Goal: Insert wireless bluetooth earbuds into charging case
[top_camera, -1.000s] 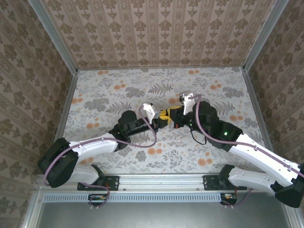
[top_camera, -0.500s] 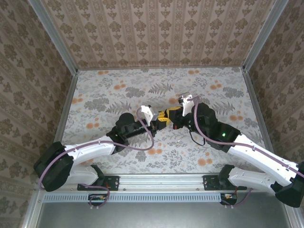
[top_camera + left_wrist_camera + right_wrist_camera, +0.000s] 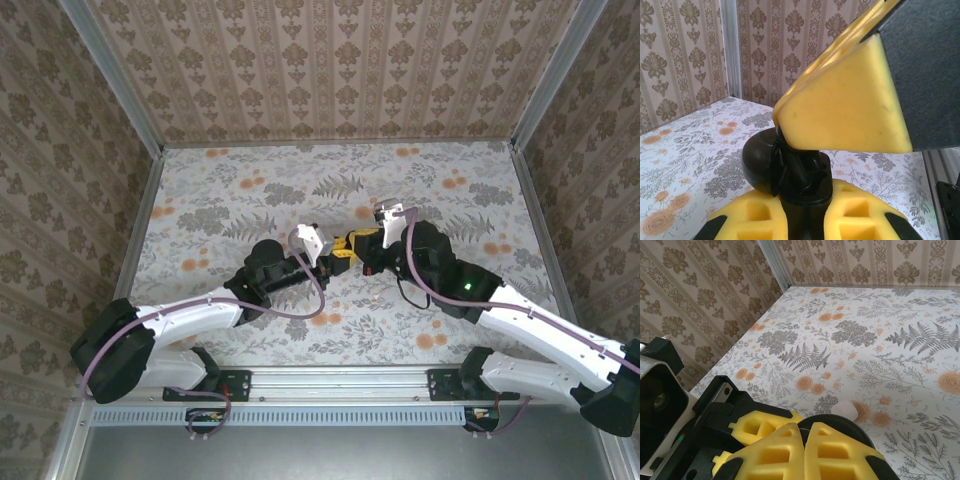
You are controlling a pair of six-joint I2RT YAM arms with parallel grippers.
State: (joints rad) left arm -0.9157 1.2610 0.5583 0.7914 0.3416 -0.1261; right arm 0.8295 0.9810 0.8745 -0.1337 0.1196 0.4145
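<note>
Across the middle of the overhead view, a floral-patterned table point(image 3: 250, 190) lies beneath the left gripper point(image 3: 338, 252) and right gripper point(image 3: 362, 245), which meet tip to tip. Low in the left wrist view, yellow fingers point(image 3: 750, 220) sit nearly together, clamped on the black charging case. The right gripper's fingers point(image 3: 835, 455) are pressed together, tip at that case. Just beyond, at lower centre, a small whitish thing point(image 3: 845, 410) rests on the table.
</note>
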